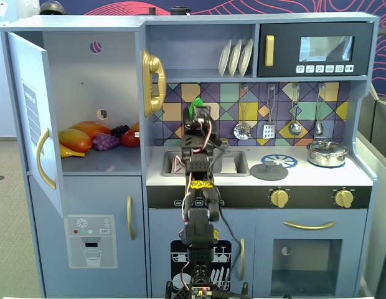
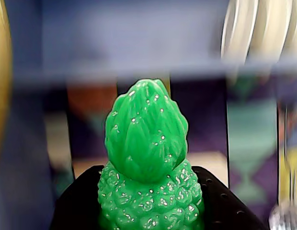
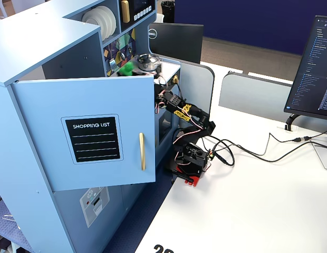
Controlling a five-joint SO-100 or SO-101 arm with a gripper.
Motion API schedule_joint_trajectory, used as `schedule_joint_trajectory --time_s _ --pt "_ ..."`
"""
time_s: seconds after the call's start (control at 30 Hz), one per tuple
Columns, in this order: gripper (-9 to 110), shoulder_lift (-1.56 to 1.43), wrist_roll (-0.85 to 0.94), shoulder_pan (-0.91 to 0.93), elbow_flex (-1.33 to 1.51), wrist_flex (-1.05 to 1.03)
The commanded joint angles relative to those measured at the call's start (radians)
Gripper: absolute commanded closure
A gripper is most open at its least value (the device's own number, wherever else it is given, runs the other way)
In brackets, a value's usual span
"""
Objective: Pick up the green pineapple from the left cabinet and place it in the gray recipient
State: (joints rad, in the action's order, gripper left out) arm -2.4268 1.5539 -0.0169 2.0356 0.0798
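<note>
My gripper is shut on the green pineapple and holds it in the air above the sink, in front of the tiled back wall and to the right of the left cabinet. In the wrist view the bumpy pineapple stands leafy top up between the black jaws of the gripper. From the side it shows as a green spot above the open cabinet door. The cabinet door stands swung open to the left. The gray recipient is not visible; the arm hides the middle of the sink.
A mango, purple grapes and other fruit lie on the cabinet shelf. A gold phone hangs by the cabinet's right edge. A gray lid and a shiny silver pot sit on the counter. Utensils hang on the wall.
</note>
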Motion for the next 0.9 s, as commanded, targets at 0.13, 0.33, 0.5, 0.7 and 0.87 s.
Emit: schedule_joint_trajectory --time_s 0.13,0.33,0.5,0.7,0.87 --pt "101 0.224 0.112 0.009 -0.284 -0.233" --pt "92 0.318 0.057 0.037 -0.333 -0.244" --pt "79 0.345 0.035 0.072 -0.333 -0.225" --pt "72 0.319 0.02 0.083 -0.322 -0.222" --pt "77 0.17 0.018 0.046 -0.239 -0.262"
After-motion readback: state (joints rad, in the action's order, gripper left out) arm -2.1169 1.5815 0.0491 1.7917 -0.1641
